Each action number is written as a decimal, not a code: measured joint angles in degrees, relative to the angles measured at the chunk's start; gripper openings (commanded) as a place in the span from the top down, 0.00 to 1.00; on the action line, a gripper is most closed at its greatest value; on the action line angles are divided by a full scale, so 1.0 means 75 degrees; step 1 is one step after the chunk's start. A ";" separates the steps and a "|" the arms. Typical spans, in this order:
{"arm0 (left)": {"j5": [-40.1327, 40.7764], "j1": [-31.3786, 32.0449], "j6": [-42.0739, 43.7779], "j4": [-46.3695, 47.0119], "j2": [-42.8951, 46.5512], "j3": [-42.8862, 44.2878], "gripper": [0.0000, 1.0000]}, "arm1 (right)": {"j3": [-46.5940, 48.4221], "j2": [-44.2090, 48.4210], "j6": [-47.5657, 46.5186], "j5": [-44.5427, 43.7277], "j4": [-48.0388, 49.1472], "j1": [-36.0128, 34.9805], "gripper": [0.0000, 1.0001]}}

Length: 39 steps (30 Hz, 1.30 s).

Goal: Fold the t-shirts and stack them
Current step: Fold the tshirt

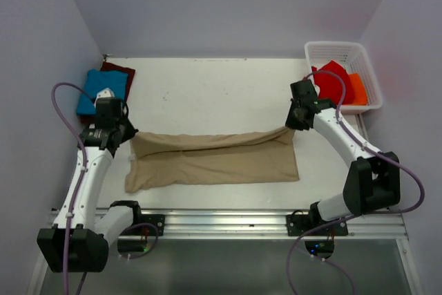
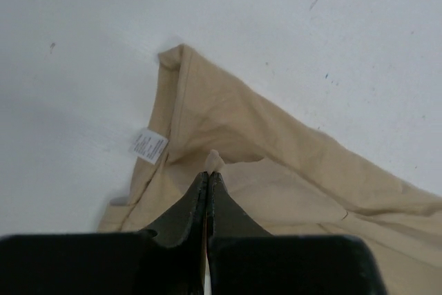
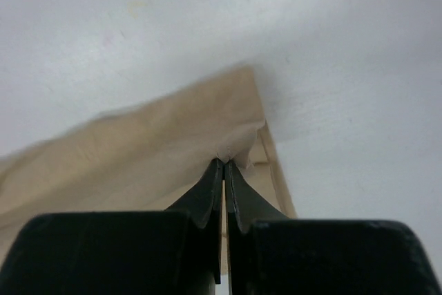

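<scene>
The tan t-shirt (image 1: 214, 160) lies spread across the near middle of the table, its far edge lifted at both ends. My left gripper (image 1: 127, 133) is shut on its far left corner, seen pinched between the jaws in the left wrist view (image 2: 208, 173), with the tan cloth (image 2: 290, 170) hanging below. My right gripper (image 1: 293, 125) is shut on the far right corner, also pinched in the right wrist view (image 3: 224, 162) over the tan cloth (image 3: 152, 150). The folded blue t-shirt (image 1: 102, 90) lies on the maroon t-shirt (image 1: 122, 71) at the far left.
A white basket (image 1: 369, 74) at the far right holds red cloth (image 1: 333, 82) and orange cloth (image 1: 357, 89). A white care label (image 2: 148, 146) sticks out of the tan shirt's left side. Grey walls close in the table on three sides.
</scene>
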State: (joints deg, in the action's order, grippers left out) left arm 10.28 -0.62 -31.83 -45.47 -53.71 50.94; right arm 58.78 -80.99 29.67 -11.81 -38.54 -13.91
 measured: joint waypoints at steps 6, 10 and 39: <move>0.0221 0.0000 0.0256 0.1288 -0.1909 0.1384 1.00 | 0.2317 -0.1588 -0.0076 -0.0411 0.0073 0.0003 1.00; 0.0358 -0.0035 0.0475 0.2087 -0.3276 0.2162 1.00 | 0.3331 -0.2725 -0.0134 -0.0606 0.0017 0.0029 1.00; -0.2611 -0.0799 0.0766 0.4351 -0.8667 0.6936 1.00 | 0.4645 -0.5138 -0.0647 -0.1294 0.0731 0.0216 1.00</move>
State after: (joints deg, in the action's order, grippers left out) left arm -9.30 -6.61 -26.09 -12.84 -118.72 102.96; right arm 93.62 -119.52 24.82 -21.52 -33.06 -12.29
